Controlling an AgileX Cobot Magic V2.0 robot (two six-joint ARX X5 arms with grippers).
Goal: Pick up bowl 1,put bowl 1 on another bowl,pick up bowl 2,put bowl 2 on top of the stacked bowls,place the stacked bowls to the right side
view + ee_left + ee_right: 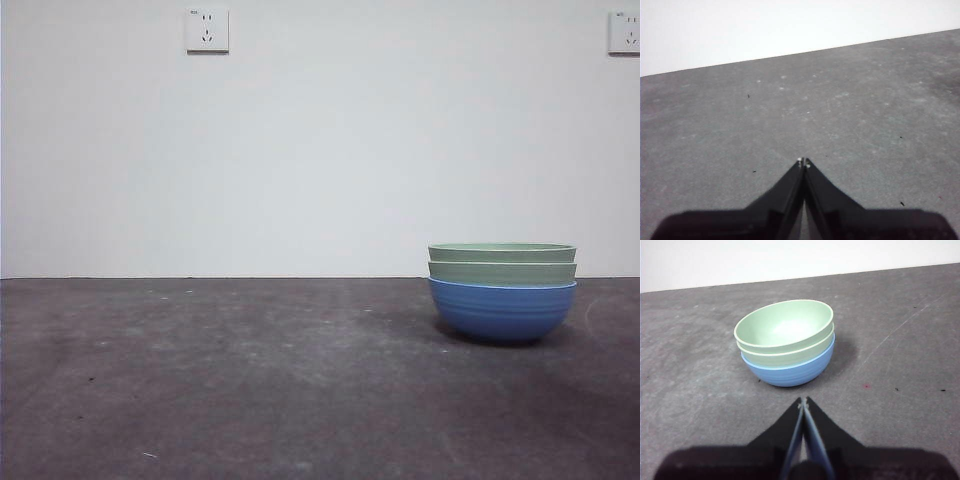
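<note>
Standing on the right part of the dark grey table (250,390), the stacked bowls (502,290) are three nested bowls of about the same size. At the bottom is the blue bowl (502,310), which has faint horizontal ribs on its outside and rests directly on the table surface. Inside it sits the lower green bowl (502,271), and inside that one sits the top green bowl (502,252), so only their pale rims show one above the other. In the right wrist view the stack appears near the right gripper (803,401) but clearly apart from it, with bare table between them. The jaws of this gripper are pressed together at the tips and hold nothing. The left gripper (803,162) is over a bare part of the table, and its jaws are also closed tip against tip, with nothing between them. Behind the table is a white wall (320,150) with two power sockets (207,30) high up.
</note>
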